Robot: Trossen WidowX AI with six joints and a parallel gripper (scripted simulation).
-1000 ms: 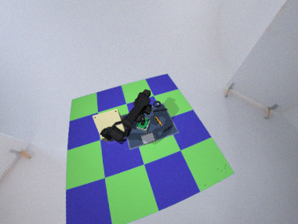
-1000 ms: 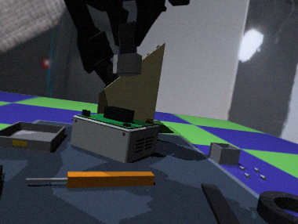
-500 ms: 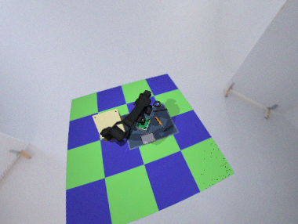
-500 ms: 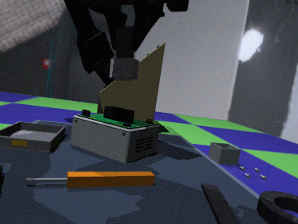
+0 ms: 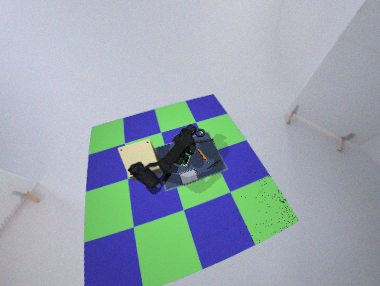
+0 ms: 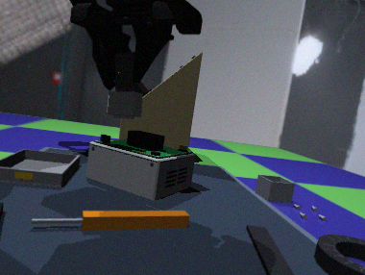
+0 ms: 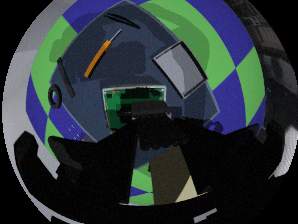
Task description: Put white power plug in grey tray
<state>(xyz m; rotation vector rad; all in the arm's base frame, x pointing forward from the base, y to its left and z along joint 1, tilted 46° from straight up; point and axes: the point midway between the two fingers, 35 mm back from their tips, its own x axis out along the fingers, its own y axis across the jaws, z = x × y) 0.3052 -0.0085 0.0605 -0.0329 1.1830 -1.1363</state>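
Note:
The white power plug [image 6: 124, 104] [image 7: 150, 108], grey in shadow, is out of its socket and hangs in the air above the unit's left part in the exterior view. My gripper [image 6: 126, 90] is shut on it from above. The black socket [image 6: 145, 139] stands on the green circuit board [image 6: 119, 143] [image 7: 112, 101], which lies in a light grey case [image 6: 122, 168]. The plug and fingers hide part of the board in the wrist view. The grey tray [image 5: 189, 176] [image 6: 52, 180] [image 7: 181, 70] is empty, left of the case in the exterior view.
A tan panel [image 5: 138, 154] [image 6: 170, 106] rises behind the case. An orange-handled screwdriver [image 6: 135, 220] [image 7: 98, 60] lies in front of it. A small grey box [image 6: 275, 188], several tiny parts, a dark strip [image 6: 269, 250] and a black ring [image 6: 331, 257] [image 7: 55, 96] are to the right in the exterior view.

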